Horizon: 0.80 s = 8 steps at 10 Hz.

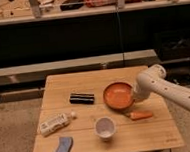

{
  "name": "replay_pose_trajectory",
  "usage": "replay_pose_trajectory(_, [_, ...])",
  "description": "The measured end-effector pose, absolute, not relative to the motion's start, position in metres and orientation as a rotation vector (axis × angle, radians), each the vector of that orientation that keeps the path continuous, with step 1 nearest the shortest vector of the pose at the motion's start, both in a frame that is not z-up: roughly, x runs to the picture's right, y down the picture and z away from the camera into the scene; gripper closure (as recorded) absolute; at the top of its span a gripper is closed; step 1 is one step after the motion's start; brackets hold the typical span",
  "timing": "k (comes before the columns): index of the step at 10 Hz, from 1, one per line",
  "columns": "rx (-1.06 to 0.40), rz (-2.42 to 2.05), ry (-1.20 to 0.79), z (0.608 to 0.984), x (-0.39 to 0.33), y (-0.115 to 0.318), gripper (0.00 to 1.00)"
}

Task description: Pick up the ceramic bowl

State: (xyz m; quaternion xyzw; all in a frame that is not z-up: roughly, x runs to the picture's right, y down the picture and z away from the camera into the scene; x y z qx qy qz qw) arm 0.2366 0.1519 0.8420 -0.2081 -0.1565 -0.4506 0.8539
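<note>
Gripper (134, 98) sits at the right rim of the ceramic bowl (117, 94); the bowl body spreads left of the fingers, flat on the table (91, 80). It's round, so no long axis to line up. Fingers are closed narrow and, as far as I can judge, pinched on that rim, one inside and one outside. The arm (162, 87) comes in from the right, elbow high, wrist angled down and left into the rim. The carrot (140, 115) lies just near-side of the fingers and the white cup (105, 128) further left and nearer, both apart from the bowl. I'd judge my next move is a straight lift; an edge grip may tip the bowl.
</note>
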Motion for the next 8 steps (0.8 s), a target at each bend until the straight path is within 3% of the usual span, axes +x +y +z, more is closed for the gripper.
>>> replay_pose_trajectory(8, [-0.426,-0.956,-0.338,0.8436,0.2371,0.1532,0.99])
